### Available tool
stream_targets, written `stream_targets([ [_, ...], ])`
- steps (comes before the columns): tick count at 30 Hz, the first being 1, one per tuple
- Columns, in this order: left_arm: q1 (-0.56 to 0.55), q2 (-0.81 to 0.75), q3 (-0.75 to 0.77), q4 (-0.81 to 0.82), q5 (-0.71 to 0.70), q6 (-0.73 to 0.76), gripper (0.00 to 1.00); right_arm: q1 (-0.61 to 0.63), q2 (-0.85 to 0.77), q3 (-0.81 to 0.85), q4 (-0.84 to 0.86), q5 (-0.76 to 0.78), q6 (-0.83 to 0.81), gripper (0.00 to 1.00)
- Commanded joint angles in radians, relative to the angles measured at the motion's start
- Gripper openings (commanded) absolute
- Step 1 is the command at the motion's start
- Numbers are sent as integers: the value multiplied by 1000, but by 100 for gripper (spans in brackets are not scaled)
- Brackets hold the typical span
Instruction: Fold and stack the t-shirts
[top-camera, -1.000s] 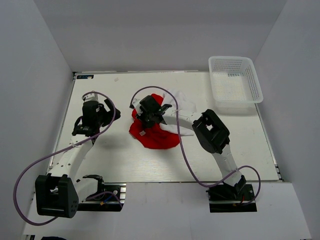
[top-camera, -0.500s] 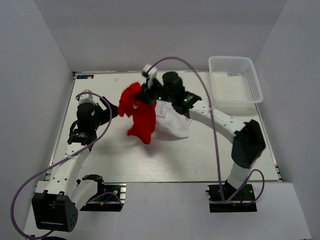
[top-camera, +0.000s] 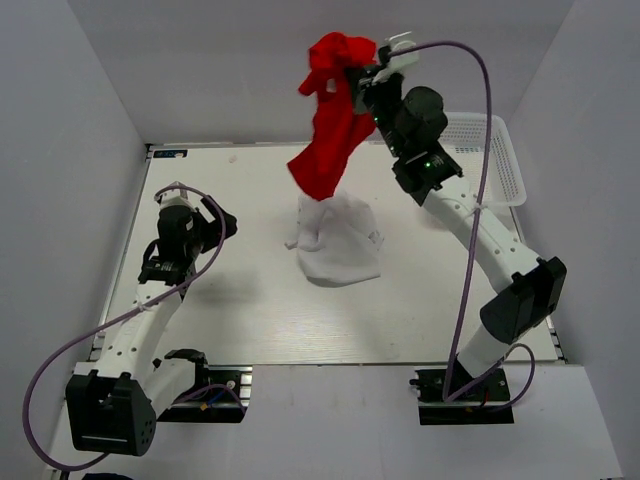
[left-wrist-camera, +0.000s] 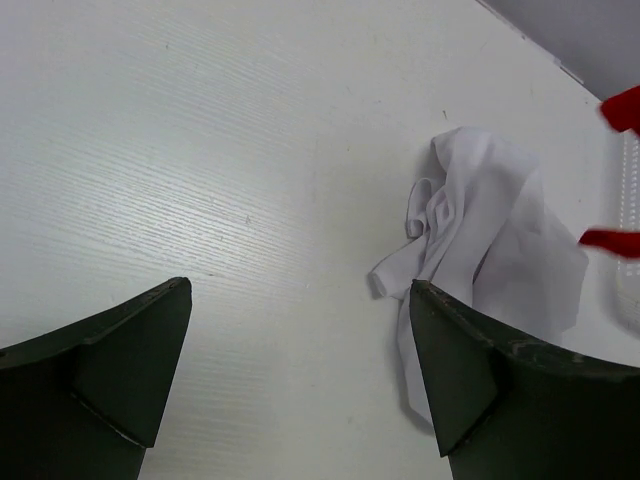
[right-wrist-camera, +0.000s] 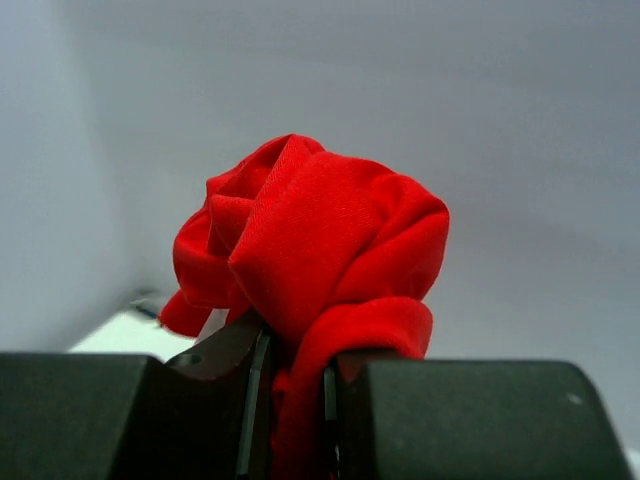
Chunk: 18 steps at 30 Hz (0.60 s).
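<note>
Left gripper (top-camera: 190, 228): at 9 o'clock of the table (top-camera: 230, 310), low over bare surface, fingers spread wide, nothing between them. Judged parked aside to leave room for the other arm, with the cloth off toward its 3 o'clock.

White t-shirt (top-camera: 338, 248): near table centre, crumpled in a loose heap, unfolded, apart from both grippers. Probably second in line for folding.

Red t-shirt (top-camera: 335, 110): pinched tight in the right gripper (top-camera: 368, 72), held high toward 12 o'clock, hanging in a twisted drape. Likely held up to hang free of the white one and drop open for laying out.

Basket (top-camera: 512, 160): at the 2 o'clock corner, partly covered by the right arm.

Hidden or unclear:
- Pinched part of the red shirt unidentified, bunched over the clamped fingers in the right wrist view.
- Gap or contact between its lower tip and the white heap not determinable.
- Sleeves and hems of either shirt indistinguishable.
- Red cloth cut off at the edge of the left wrist view.
- Basket contents unreadable.
</note>
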Motion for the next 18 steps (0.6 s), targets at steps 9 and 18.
stream_targets([
  [9,5,65,22,3,17,-6,100,-360,96,249,18,276,-151,0],
  [18,5,179,54,3,63,-6,100,-617,294,344,-76,44,0,0],
])
